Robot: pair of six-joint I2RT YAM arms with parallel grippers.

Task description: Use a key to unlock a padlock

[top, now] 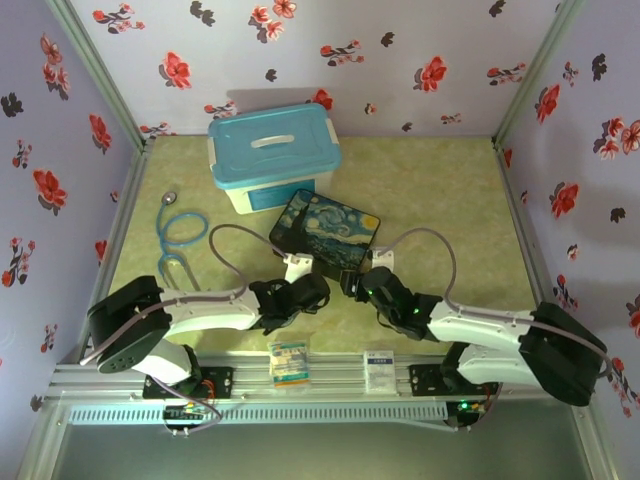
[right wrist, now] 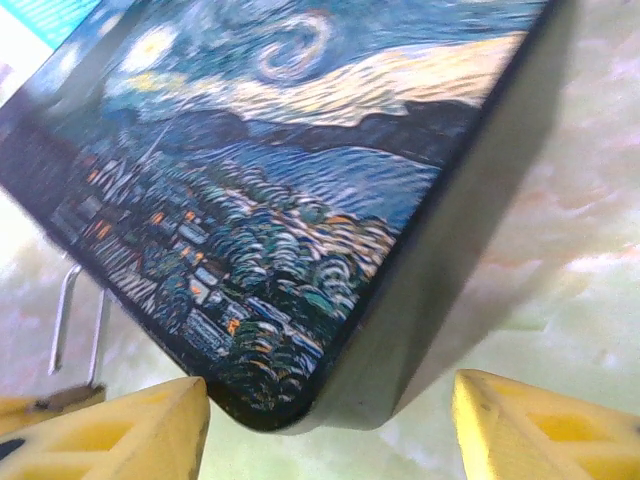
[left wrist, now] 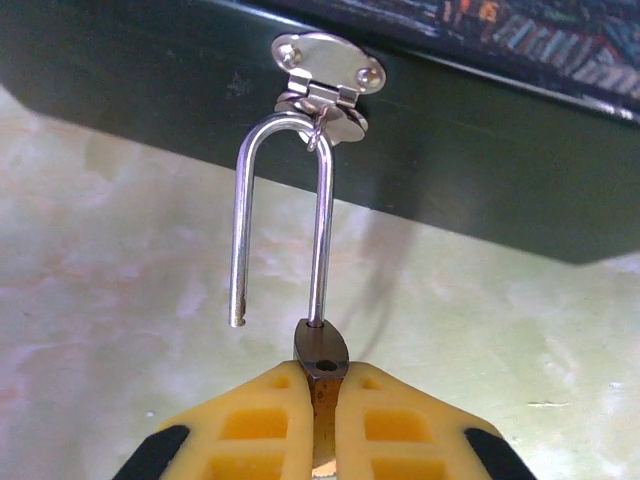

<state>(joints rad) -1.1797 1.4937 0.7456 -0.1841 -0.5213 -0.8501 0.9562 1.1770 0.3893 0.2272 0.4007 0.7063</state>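
Left wrist shows the left gripper [left wrist: 318, 405] clamped on the padlock [left wrist: 321, 352], its shackle [left wrist: 240, 220] sprung open and hooked through the hasp [left wrist: 328, 62] of the Starry Night box [left wrist: 450, 130]. Right gripper [right wrist: 330, 405] sits wide open at the box corner. I'd unhook slowly, no yanking.

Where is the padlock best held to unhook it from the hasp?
Hold the padlock by its body, faces pinched from the near side, as the left gripper does; the open shackle is threaded through the hasp, so only the body is free.
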